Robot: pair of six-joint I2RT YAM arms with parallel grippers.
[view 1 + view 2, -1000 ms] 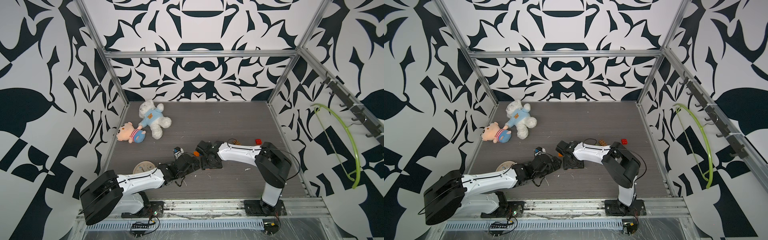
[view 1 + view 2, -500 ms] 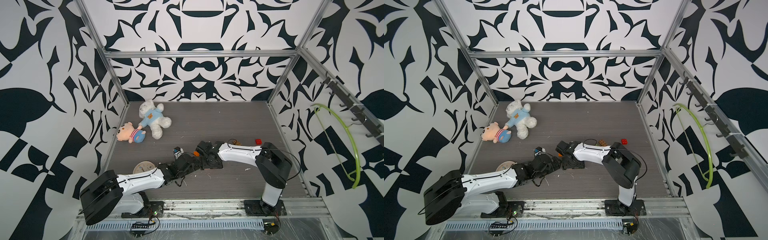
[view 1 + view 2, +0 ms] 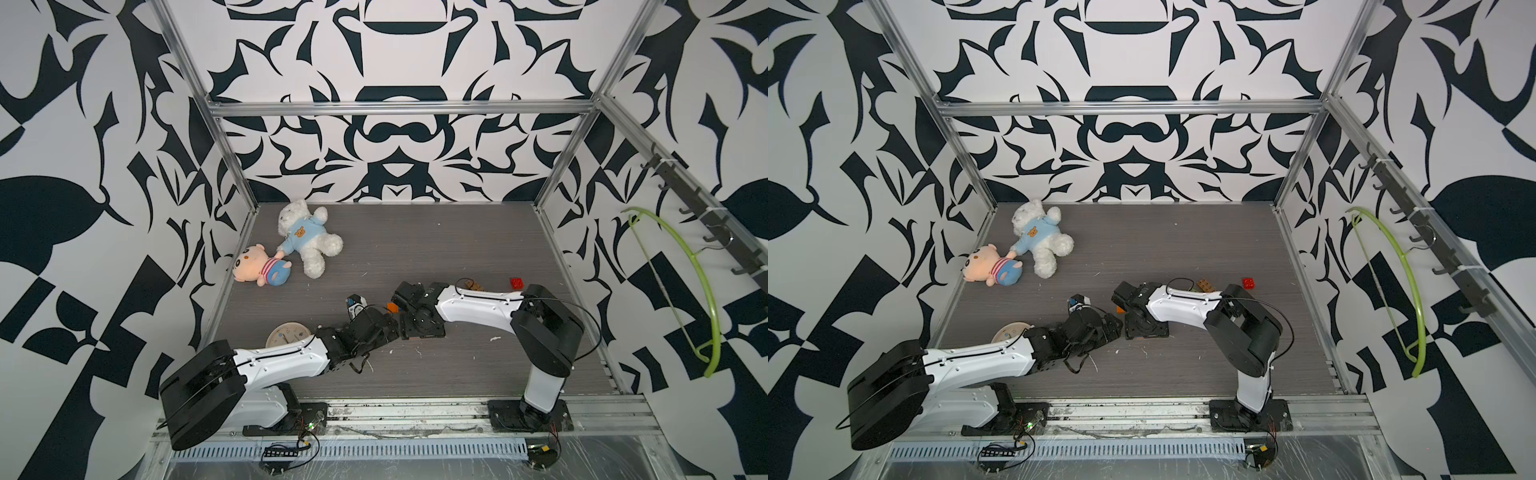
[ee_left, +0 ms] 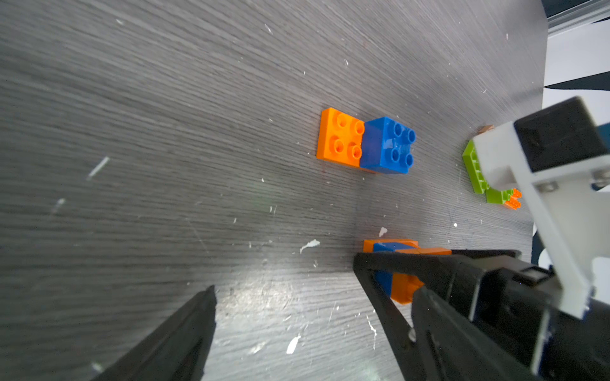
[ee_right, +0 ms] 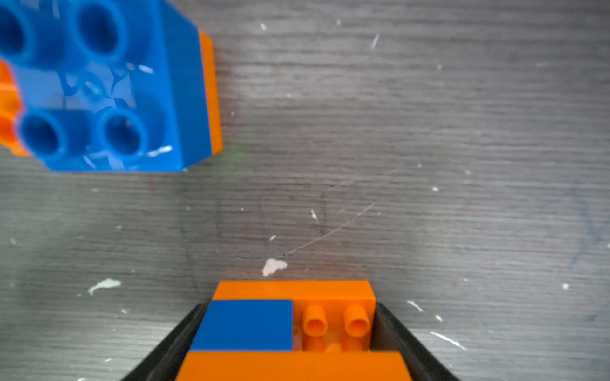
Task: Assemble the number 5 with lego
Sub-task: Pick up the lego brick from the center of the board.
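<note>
Comparing against a second ago, I see nothing shifted: right hand flanks the orange-and-blue studded plastic brick stack, grip unclear, left hand spread wide.

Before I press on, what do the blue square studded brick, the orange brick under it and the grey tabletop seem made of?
Blue square studded brick: hard moulded plastic, glossy; glare on top.
Orange brick: likely the same plastic, duller sheen.
Grey tabletop: probably wood-grain laminate, low sheen; fine straight lines, scuffs.
</note>
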